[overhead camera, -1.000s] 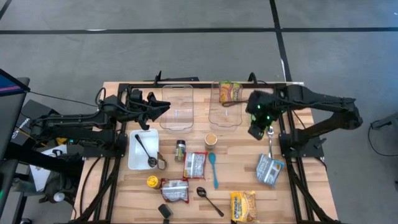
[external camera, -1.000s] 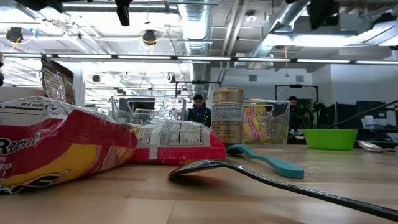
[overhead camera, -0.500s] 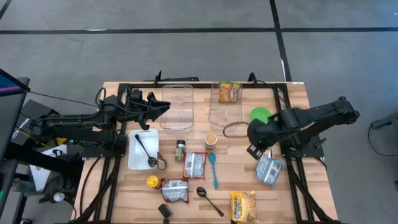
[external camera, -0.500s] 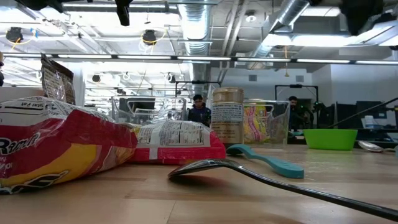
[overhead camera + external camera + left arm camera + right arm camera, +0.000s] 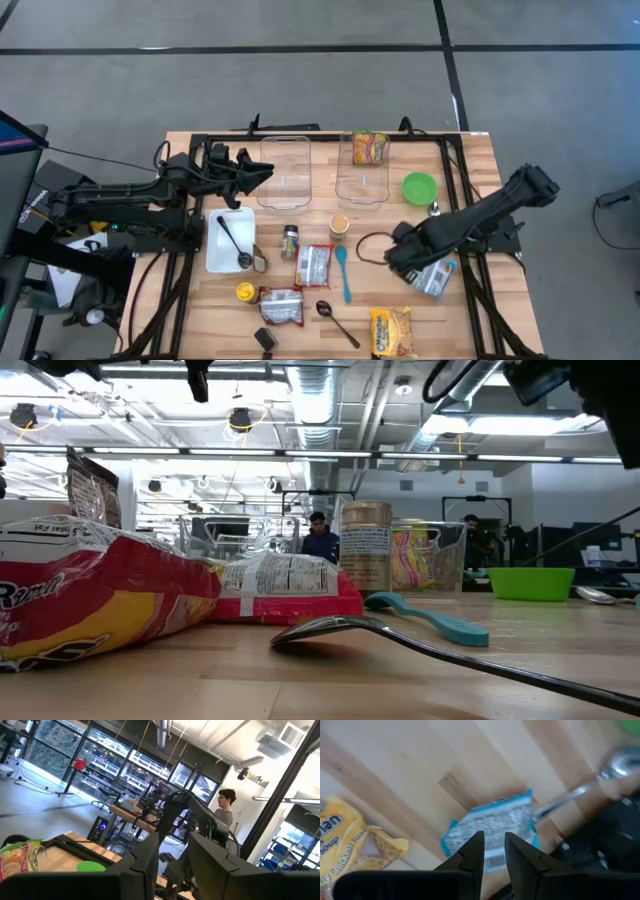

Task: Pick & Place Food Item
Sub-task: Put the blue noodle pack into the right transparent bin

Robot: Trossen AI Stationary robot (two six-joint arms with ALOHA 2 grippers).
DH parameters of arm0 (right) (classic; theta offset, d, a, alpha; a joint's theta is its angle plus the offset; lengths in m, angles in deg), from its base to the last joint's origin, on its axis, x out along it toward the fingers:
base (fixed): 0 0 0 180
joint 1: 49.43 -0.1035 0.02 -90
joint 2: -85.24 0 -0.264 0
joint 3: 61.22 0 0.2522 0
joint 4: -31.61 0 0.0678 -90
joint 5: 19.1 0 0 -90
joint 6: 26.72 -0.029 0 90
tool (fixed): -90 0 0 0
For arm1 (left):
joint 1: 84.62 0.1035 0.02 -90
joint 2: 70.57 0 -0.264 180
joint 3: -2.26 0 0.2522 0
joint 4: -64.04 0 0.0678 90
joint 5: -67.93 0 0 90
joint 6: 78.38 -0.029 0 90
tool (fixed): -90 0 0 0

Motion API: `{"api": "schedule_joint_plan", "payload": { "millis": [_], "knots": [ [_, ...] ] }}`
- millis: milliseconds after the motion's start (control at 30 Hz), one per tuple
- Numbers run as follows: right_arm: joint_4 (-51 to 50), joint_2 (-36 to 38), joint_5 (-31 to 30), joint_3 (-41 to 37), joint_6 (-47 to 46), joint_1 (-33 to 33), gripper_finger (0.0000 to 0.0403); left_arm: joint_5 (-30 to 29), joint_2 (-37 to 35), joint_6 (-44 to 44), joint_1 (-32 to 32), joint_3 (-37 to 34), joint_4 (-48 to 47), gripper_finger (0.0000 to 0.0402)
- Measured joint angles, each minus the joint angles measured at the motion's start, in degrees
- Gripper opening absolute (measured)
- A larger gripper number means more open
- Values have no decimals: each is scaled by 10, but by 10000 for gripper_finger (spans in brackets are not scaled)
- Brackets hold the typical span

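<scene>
A blue-and-white food packet (image 5: 436, 277) (image 5: 490, 827) lies flat on the wooden table at the right. My right gripper (image 5: 403, 262) (image 5: 494, 851) hangs above the packet's left part, pointing down. Its fingers stand a narrow gap apart with nothing between them. A yellow noodle packet (image 5: 391, 330) (image 5: 350, 840) lies nearer the front edge. A ramen packet (image 5: 370, 147) lies in the far end of the right clear container (image 5: 362, 185). My left gripper (image 5: 262, 172) (image 5: 172, 865) waits raised beside the left clear container (image 5: 285, 172), also a narrow gap open and empty.
A metal spoon (image 5: 434, 225) (image 5: 580, 792) and a green bowl (image 5: 419, 186) lie just beyond the blue packet. Mid-table are a teal spoon (image 5: 343, 272), two red packets (image 5: 314, 265), a spice jar (image 5: 289, 240), a cup (image 5: 340, 224) and a white tray (image 5: 213, 262). People stand beyond the table.
My right gripper has swung from beside the right container toward the table's near edge and sunk, tipping to point down and rolling about as it went. It now hangs over the blue-and-white packet. Nothing on the table has moved.
</scene>
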State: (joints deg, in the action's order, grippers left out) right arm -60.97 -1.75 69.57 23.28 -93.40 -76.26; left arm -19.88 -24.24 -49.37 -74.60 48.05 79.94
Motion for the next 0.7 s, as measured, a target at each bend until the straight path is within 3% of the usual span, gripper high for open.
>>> {"api": "schedule_joint_plan", "payload": {
  "millis": [333,700],
  "knots": [
    [17,-42,18,0,56,-28,71,0,0,0,0,0,-1,102],
    [32,-42,52,0,-12,-36,71,0,0,0,0,0,-1,102]
  ]
}}
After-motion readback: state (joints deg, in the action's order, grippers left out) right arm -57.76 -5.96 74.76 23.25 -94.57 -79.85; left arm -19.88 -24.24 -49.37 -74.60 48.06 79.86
